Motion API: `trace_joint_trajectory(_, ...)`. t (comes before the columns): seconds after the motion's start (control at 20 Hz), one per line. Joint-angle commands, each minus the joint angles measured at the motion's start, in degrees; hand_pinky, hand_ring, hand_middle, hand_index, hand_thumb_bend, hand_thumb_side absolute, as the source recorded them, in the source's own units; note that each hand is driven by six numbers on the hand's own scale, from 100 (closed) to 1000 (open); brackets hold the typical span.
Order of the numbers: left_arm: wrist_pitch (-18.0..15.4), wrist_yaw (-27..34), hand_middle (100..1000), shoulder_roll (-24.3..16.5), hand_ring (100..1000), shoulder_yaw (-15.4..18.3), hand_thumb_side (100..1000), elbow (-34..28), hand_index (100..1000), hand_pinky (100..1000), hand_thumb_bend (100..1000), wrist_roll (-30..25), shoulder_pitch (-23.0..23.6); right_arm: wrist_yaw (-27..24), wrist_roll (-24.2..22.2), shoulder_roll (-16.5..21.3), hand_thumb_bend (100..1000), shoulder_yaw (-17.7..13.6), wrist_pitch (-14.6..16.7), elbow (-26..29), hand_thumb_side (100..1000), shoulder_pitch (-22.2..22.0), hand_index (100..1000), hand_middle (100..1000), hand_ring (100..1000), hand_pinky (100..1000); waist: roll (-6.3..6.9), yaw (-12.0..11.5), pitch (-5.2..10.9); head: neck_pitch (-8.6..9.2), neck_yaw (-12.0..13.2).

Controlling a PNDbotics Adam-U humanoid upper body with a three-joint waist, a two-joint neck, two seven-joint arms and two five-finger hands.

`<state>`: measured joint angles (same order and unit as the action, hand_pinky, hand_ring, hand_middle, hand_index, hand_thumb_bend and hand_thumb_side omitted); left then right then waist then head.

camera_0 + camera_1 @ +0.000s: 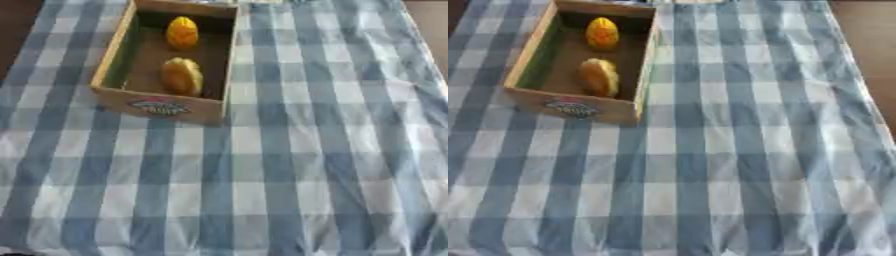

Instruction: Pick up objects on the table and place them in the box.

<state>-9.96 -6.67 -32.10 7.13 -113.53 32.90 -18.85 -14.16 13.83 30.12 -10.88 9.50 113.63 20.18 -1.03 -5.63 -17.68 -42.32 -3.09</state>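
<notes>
Two yellow-orange objects [182,32] [181,76] already lay lengthwise inside the cardboard box [158,106], none showed on the checked cloth of the tabletop [306,165] beside it, and neither hand was in view, so their state could not be told.

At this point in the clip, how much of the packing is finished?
Looks finished: the box holds two yellow-orange objects, one at the far end and one nearer. Neither hand is in view, so nothing is being carried. No loose objects show on the checked cloth.
</notes>
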Motion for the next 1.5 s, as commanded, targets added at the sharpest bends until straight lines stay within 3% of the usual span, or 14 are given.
trace_joint_trajectory(0.05,-4.15,-1.56,712,0.93,778,1.47,410,-1.06,839,775,155,2.62,1.18,0.53,0.16,2.22,100,-0.48,0.63,0.96,556,1.11,729,597,790,774,-0.16,-0.25,1.20,0.53,-0.01)
trace_joint_trajectory(0.5,-8.11,-3.43,712,3.74,774,1.12,419,-1.06,841,770,187,4.46,3.34,1.67,0.39,2.40,100,-0.06,1.69,0.96,540,2.21,735,619,804,777,-0.61,-0.38,1.41,0.20,0.29)
trace_joint_trajectory(1.5,-8.67,-3.86,709,4.91,770,0.46,410,-1.06,842,768,219,3.12,3.72,1.84,0.56,1.93,100,-0.11,2.30,0.96,538,2.17,733,622,802,776,-0.31,-0.24,1.57,0.14,0.12)
